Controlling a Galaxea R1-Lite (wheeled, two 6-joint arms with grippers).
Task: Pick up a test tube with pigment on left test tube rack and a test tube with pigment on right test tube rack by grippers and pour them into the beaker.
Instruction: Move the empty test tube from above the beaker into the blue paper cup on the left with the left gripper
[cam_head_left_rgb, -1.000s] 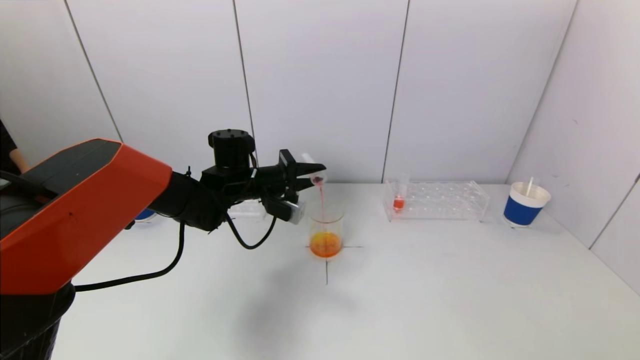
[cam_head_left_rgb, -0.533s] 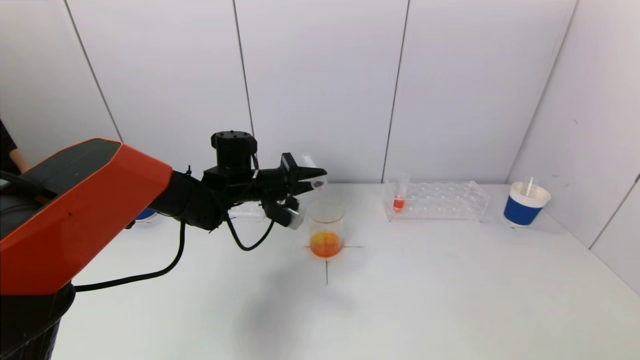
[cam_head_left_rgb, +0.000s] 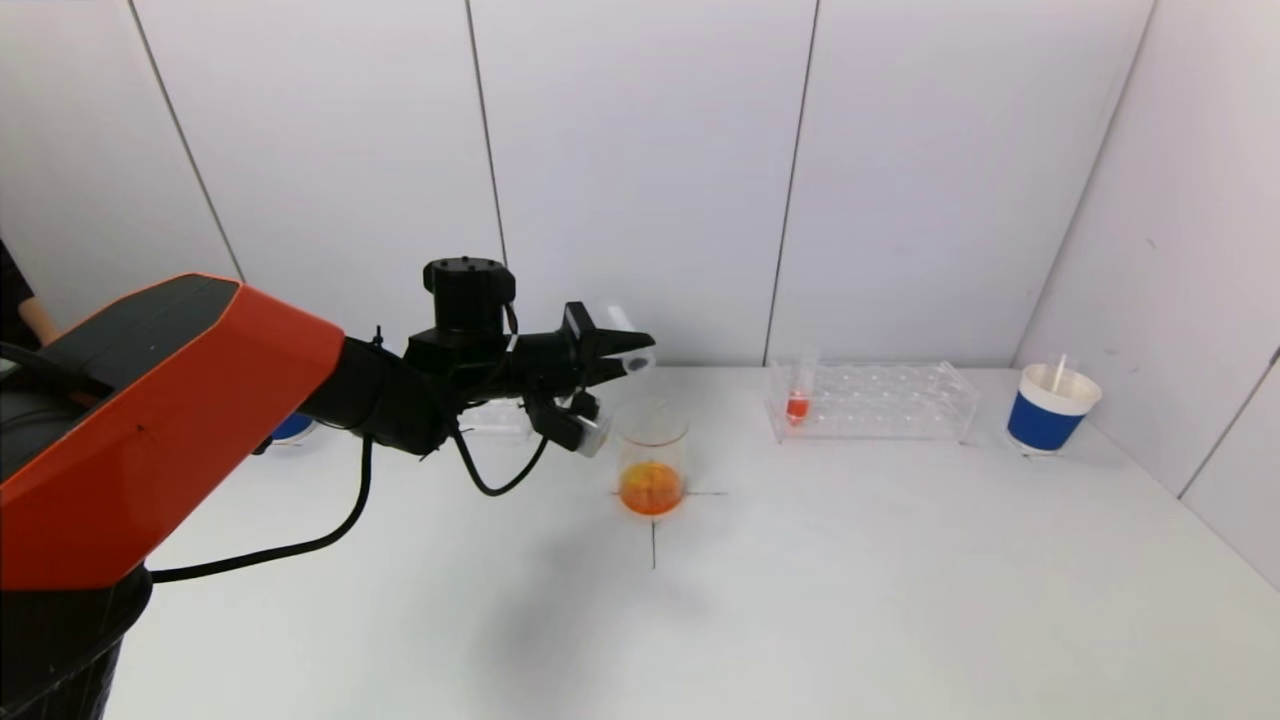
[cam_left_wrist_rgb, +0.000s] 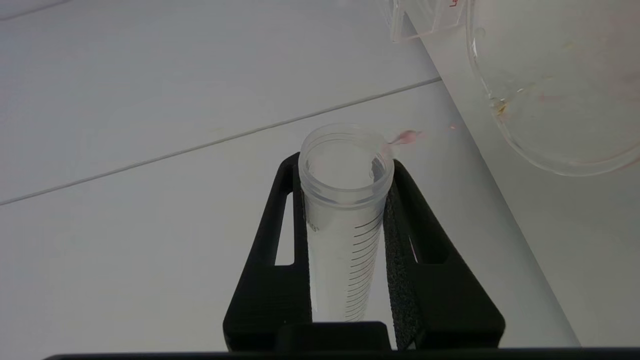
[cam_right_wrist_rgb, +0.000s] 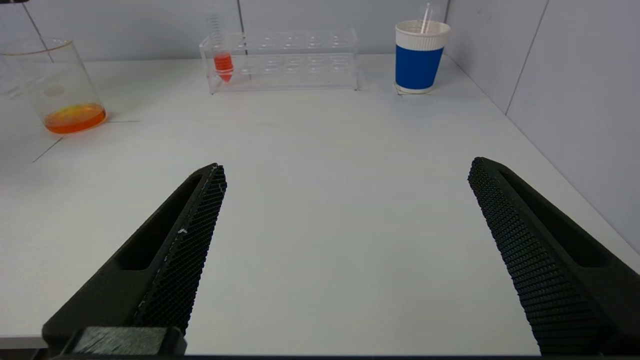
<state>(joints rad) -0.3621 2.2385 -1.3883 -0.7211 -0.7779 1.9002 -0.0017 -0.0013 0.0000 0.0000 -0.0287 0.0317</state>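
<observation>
My left gripper (cam_head_left_rgb: 628, 358) is shut on a clear test tube (cam_left_wrist_rgb: 345, 220), held on its side just above and left of the beaker (cam_head_left_rgb: 652, 460). The tube looks empty, with a pink drop at its lip. The beaker holds orange liquid and also shows in the right wrist view (cam_right_wrist_rgb: 60, 87). The right rack (cam_head_left_rgb: 870, 400) holds one tube with red pigment (cam_head_left_rgb: 798, 400), also seen in the right wrist view (cam_right_wrist_rgb: 223, 62). The left rack (cam_head_left_rgb: 490, 420) is mostly hidden behind my left arm. My right gripper (cam_right_wrist_rgb: 345, 225) is open and empty, high over the table near its front edge.
A blue and white paper cup (cam_head_left_rgb: 1050, 408) with a stick in it stands at the far right by the wall. Another blue object (cam_head_left_rgb: 290, 428) peeks out behind my left arm. A black cross mark (cam_head_left_rgb: 655, 530) lies under the beaker.
One second ago pink liquid streamed from the tube into the beaker. The stream has stopped and the tube has levelled off slightly. The right arm has not moved.
</observation>
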